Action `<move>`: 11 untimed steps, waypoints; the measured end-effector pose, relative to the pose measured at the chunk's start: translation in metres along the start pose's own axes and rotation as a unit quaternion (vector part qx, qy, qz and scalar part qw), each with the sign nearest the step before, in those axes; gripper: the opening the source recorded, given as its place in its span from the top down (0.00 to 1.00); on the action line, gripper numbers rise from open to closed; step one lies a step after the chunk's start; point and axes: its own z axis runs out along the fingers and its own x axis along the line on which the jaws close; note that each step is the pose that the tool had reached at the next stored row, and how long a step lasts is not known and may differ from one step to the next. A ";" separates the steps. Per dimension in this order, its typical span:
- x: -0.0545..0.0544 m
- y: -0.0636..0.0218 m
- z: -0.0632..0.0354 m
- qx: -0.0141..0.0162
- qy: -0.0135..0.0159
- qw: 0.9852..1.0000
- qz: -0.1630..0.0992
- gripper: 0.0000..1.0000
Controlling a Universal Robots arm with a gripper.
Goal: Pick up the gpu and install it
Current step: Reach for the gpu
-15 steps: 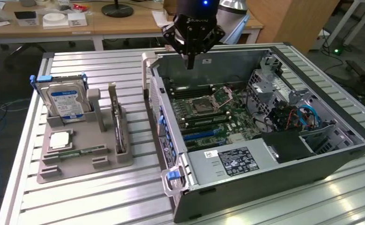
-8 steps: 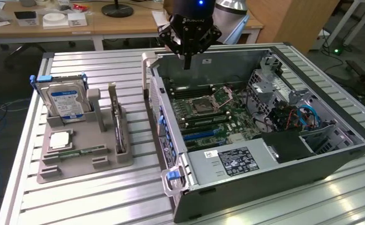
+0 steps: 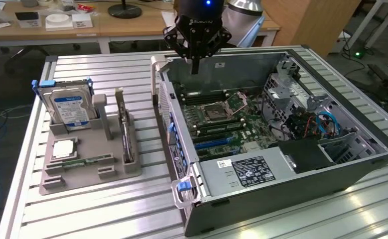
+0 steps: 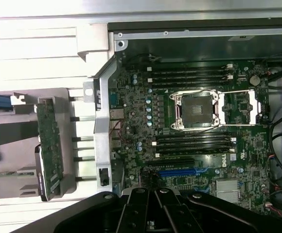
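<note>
Nearest me: slatted metal table point(image 3: 100, 209). An open computer case point(image 3: 280, 209) lies on its side on it, power supply point(image 3: 247, 172) at the near end.

On the exterior view's left of the case sits a grey holder point(image 3: 67, 181). In it, near to far: a memory stick point(image 3: 84, 162) lying flat, a processor chip point(image 3: 62, 148), then a hard drive point(image 3: 70, 110) standing upright.

The gpu point(image 3: 126, 134) stands on edge in the holder's slot on the side closest to the case, not yet picked up. The wrist view gives it edge-on point(image 4: 48, 150), outside the case wall.

Inside the case: motherboard point(image 3: 227, 122), blue slot point(image 4: 177, 172), empty processor socket point(image 3: 223, 107).

Farther back, the gripper point(image 3: 194, 67) hangs above the far end of the case, pointing down, fingers clenched together with nothing between them. It is well apart from the gpu, which lies nearer me and toward the exterior view's left, with the case wall between them.

Beyond: a wooden desk point(image 3: 134, 25).
</note>
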 end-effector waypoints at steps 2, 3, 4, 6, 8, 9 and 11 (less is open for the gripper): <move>0.002 -0.0002 -0.0001 0.000 0.000 1.000 0.000 0.89; 0.003 -0.0002 -0.0001 0.000 0.000 1.000 0.000 0.89; 0.004 -0.0003 -0.0001 0.000 0.000 1.000 0.000 0.89; 0.007 -0.0005 -0.0001 0.000 0.000 1.000 0.000 0.89; 0.010 -0.0007 -0.0002 0.000 0.000 1.000 0.000 0.89; 0.011 -0.0008 -0.0003 0.000 0.000 1.000 0.000 0.89; 0.016 -0.0012 -0.0004 0.000 0.000 1.000 0.000 0.89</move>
